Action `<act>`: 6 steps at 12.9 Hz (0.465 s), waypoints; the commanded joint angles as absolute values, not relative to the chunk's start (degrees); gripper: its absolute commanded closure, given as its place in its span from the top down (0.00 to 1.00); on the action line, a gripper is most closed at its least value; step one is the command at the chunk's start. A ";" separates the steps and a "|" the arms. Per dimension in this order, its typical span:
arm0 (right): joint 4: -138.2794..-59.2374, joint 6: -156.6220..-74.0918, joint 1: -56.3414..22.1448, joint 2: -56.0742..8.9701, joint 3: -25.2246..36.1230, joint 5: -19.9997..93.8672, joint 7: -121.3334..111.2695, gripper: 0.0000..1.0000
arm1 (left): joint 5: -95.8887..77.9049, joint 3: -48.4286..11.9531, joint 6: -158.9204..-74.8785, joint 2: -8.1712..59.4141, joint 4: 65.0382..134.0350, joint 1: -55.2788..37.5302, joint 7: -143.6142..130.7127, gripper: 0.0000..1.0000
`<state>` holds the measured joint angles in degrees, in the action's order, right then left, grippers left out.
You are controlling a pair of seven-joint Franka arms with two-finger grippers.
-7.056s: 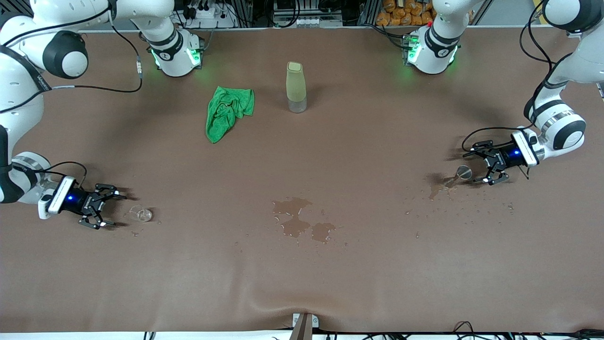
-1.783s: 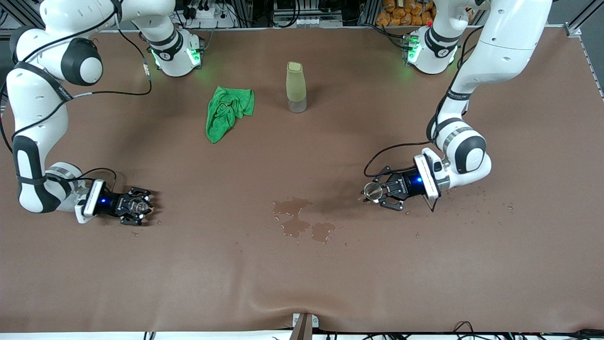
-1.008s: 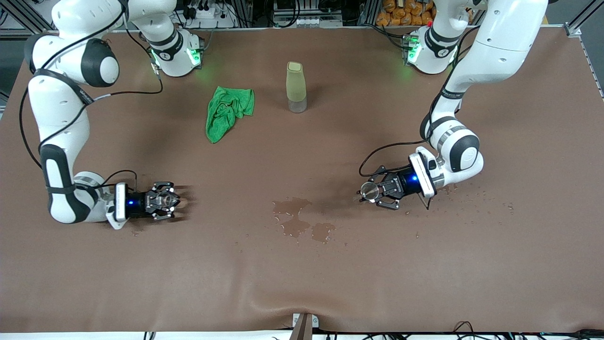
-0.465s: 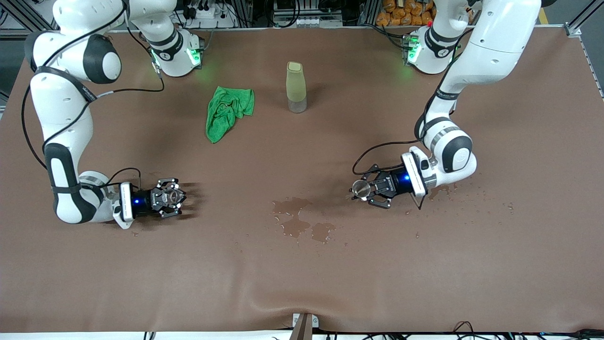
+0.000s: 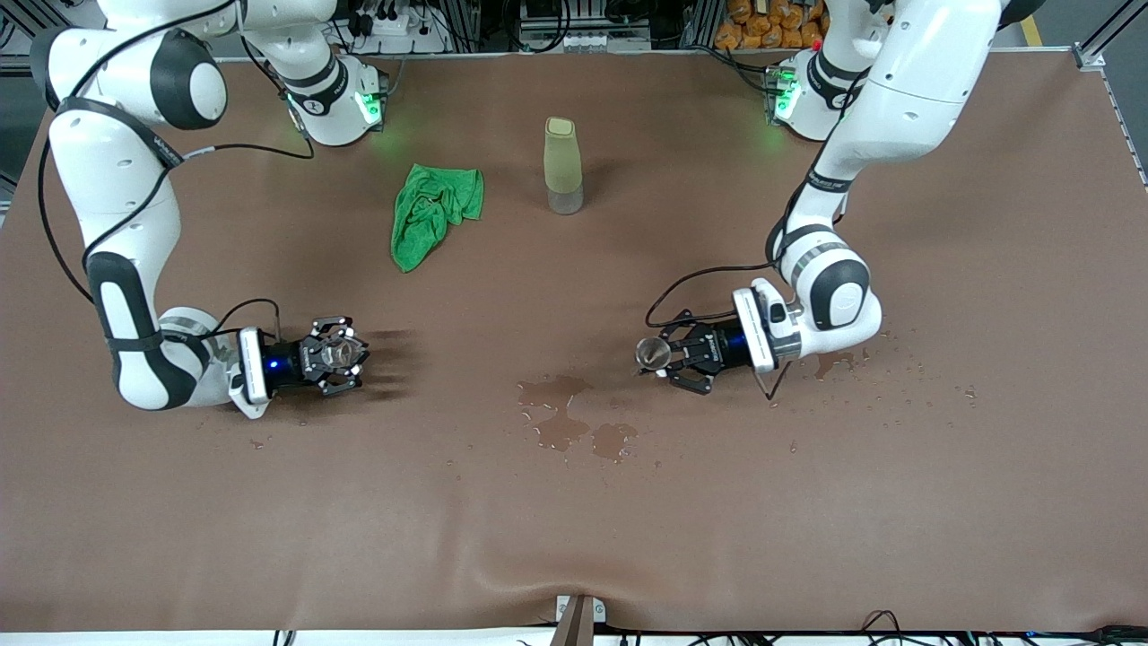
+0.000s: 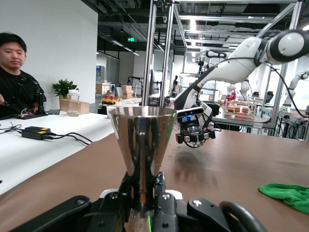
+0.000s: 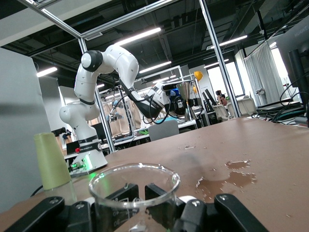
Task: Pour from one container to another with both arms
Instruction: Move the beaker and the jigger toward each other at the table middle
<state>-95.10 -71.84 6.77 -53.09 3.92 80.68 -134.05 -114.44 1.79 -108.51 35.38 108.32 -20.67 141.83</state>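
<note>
A small clear glass cup (image 5: 338,352) stands upright in my right gripper (image 5: 341,356), which is shut on it low over the table toward the right arm's end. The right wrist view shows the cup's round rim (image 7: 134,180) just above the right gripper (image 7: 140,205). My left gripper (image 5: 657,356) is shut on the narrow waist of a shiny steel jigger (image 5: 649,352), well above the table beside the wet patches. In the left wrist view the jigger (image 6: 141,137) stands upright above the left gripper (image 6: 144,193), with the right gripper (image 6: 194,136) facing it farther off.
Wet patches (image 5: 567,420) lie on the brown table cover between the two grippers. Droplets and a smaller puddle (image 5: 839,362) lie under the left arm's wrist. A green cloth (image 5: 435,213) and a tall olive-green bottle (image 5: 562,165) stand nearer the robots' bases.
Both grippers have moved toward the table's middle, each carrying its container upright. The gap between the cup and the jigger has shrunk.
</note>
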 commanded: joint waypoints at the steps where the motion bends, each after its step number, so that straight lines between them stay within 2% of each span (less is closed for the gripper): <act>1: -101.86 -74.61 3.97 -46.42 4.39 83.06 -133.16 0.00 | -113.47 1.93 -111.52 36.65 105.74 -22.58 142.03 0.00; 6: -108.01 -81.20 -0.61 -35.09 4.39 83.06 -123.07 0.00 | -113.47 1.93 -115.66 39.19 100.21 -24.78 138.70 0.00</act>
